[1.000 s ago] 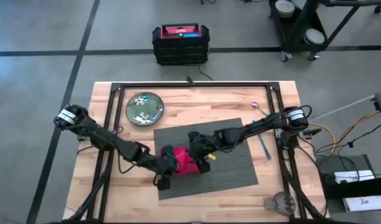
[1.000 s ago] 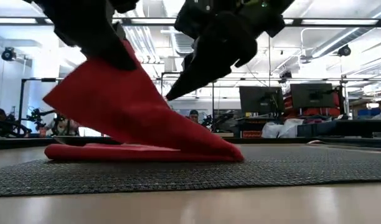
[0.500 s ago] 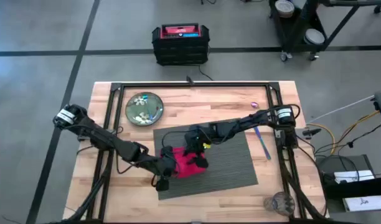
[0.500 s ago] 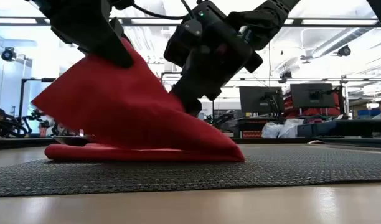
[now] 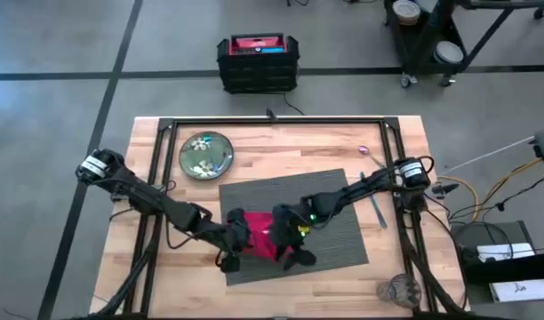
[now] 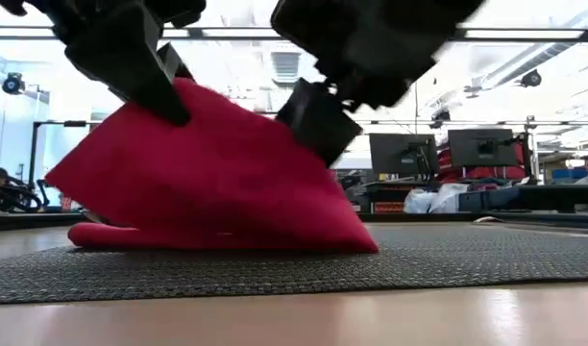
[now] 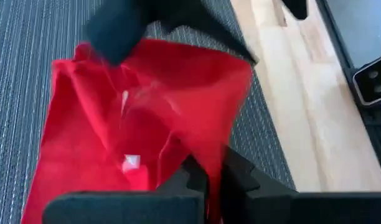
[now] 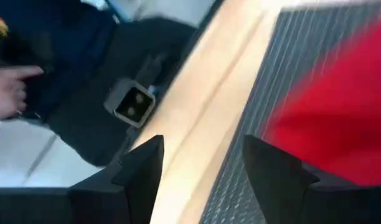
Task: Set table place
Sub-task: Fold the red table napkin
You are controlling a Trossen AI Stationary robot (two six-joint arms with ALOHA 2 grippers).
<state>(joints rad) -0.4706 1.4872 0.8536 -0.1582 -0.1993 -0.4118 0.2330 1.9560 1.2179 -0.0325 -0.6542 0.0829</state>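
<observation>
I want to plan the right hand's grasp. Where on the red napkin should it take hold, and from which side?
Probably the raised free corner of the red napkin, approached from above on the side opposite the left hand, which is shut on one edge. That corner stands off the placemat, so the open right hand could close around it.

My right gripper (image 5: 294, 247) has swung from the napkin's (image 5: 259, 235) far side to its near right edge, fingers parted; the raised fold stands fuller.

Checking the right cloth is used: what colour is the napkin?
Red; the napkin shows best in the low view.
</observation>
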